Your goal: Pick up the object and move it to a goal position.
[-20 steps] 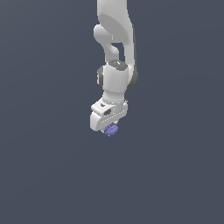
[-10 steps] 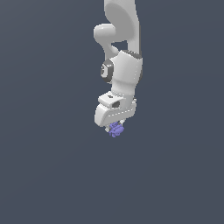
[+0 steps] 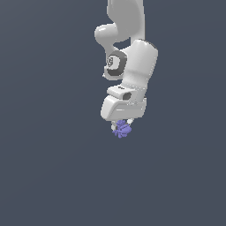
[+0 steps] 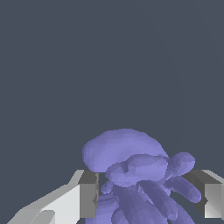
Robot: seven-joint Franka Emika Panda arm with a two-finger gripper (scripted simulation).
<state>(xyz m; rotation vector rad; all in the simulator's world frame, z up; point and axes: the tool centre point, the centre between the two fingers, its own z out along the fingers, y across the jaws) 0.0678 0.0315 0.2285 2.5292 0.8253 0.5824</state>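
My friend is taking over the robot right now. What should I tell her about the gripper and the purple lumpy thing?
Gripper: shut on the purple lump, one finger on each side in the wrist view.
Where: the lump hangs under the gripper, at the end of the white arm.
Done: the lump is picked up.
Left: carry it to the goal spot. No goal marker shows in either view, so I cannot say how far is left.
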